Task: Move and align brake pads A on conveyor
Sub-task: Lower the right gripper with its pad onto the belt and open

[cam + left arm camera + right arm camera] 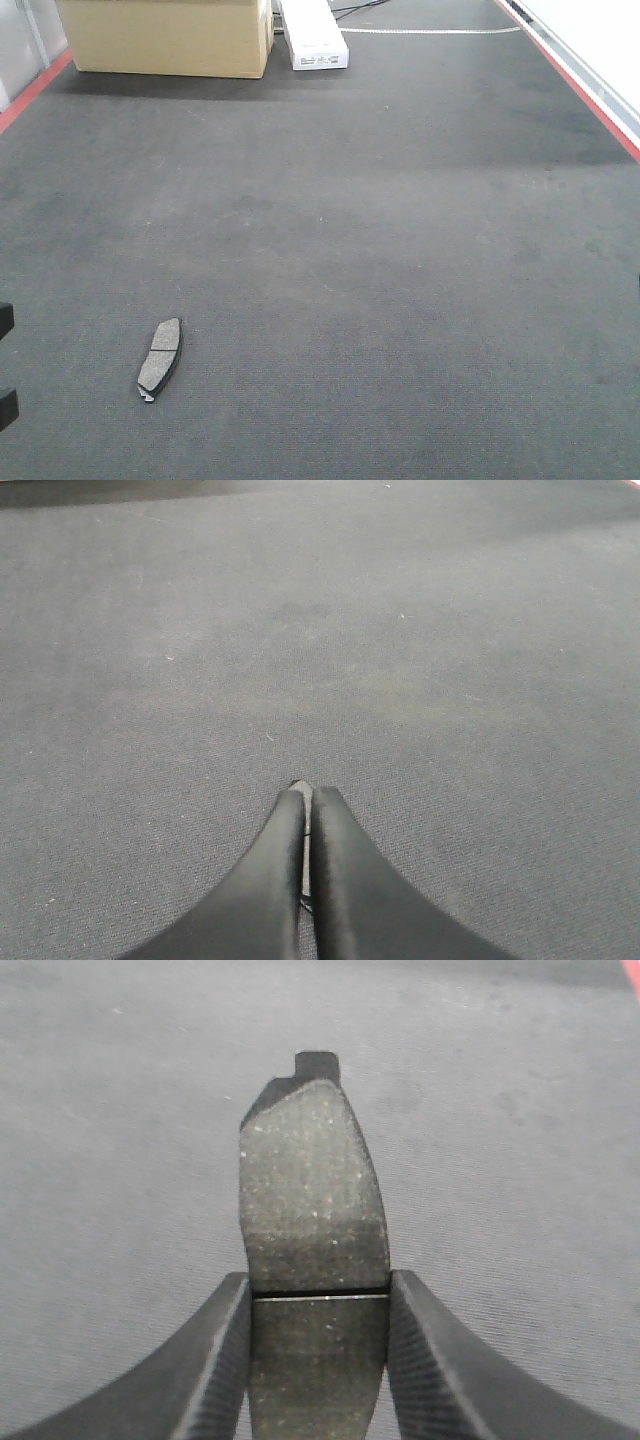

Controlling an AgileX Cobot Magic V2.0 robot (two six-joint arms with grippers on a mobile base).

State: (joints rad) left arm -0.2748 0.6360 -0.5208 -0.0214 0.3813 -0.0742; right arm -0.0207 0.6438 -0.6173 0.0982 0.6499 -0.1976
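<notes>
While the gripped brake pad (pixel 312 1190) sits between the two fingers of the right hand (pixel 318 1290), its gritty grey-brown face is turned toward the wrist camera. The centre groove runs straight across at the level of the fingertips. A small dark tab of the backing plate shows at its far end. The right hand is clamped on the pad's long edges, one finger (pixel 215 1360) on either side. The pad points away from the hand over the conveyor (pixel 520 1160); it does not touch the belt.

A second brake pad (pixel 160 358) lies flat on the conveyor in the front view, near the lower left. Its friction face is up, and its long axis runs roughly along the belt with a slight lean to the right.

The left hand (pixel 305 795) hangs over the belt with its fingers pressed together, only a thin seam between them, and the second pad in view beyond their tips.

Red edge strips (pixel 30 90) border the belt on both sides. At the far end, well apart from the second pad, stand a cardboard box (pixel 165 38) and, just beside it, a white box (pixel 313 35).
</notes>
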